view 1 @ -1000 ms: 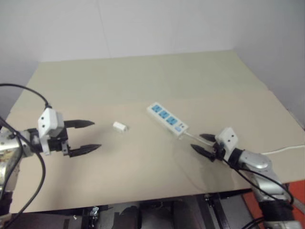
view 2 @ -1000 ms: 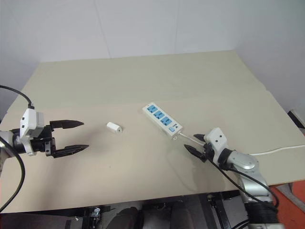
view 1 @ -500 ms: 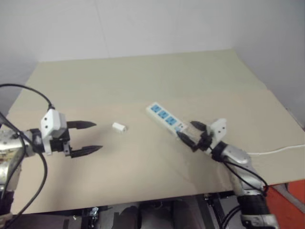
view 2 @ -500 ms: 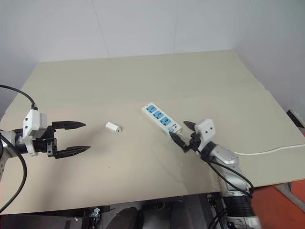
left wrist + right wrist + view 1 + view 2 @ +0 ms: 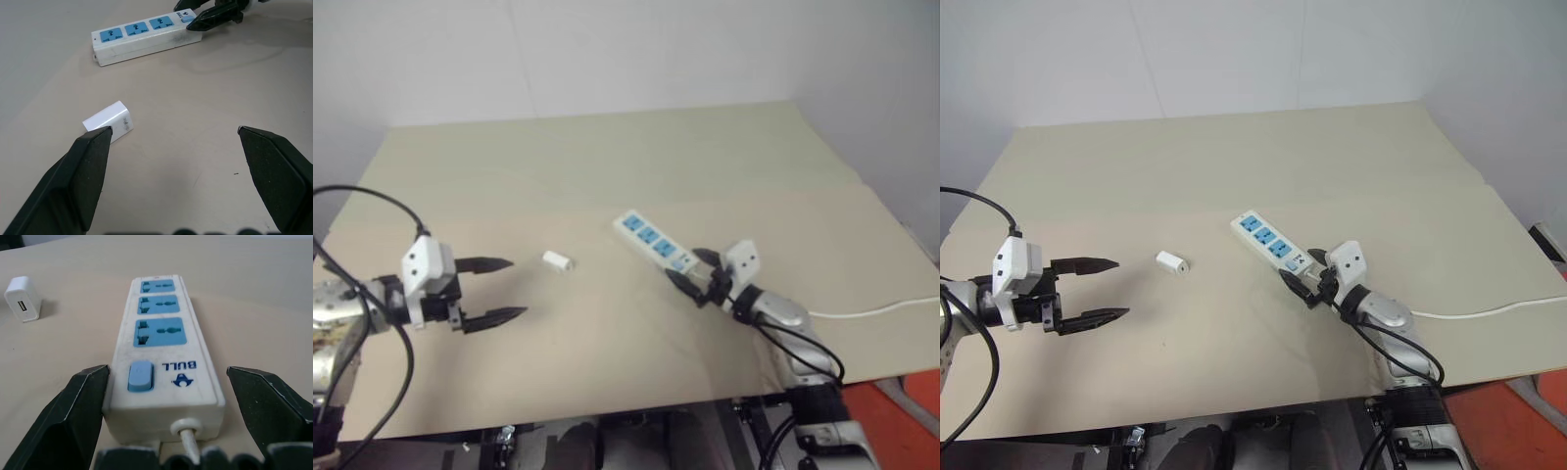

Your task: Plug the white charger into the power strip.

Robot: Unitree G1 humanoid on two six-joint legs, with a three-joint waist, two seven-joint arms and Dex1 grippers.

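Power strip (image 5: 1274, 246) lies flat on the tan table (image 5: 1234, 157), long axis diagonal, switch-and-cord end pointing at the right gripper (image 5: 1300, 279). Right jaws spread wide, one finger each side of that end, apparently not gripping. Thin white cord (image 5: 1474, 312) runs off toward the table's right edge. White charger (image 5: 1172, 261) lies on its side, ahead of the left gripper (image 5: 1105, 289), not between its jaws; those are spread, empty. Plain white walls behind.
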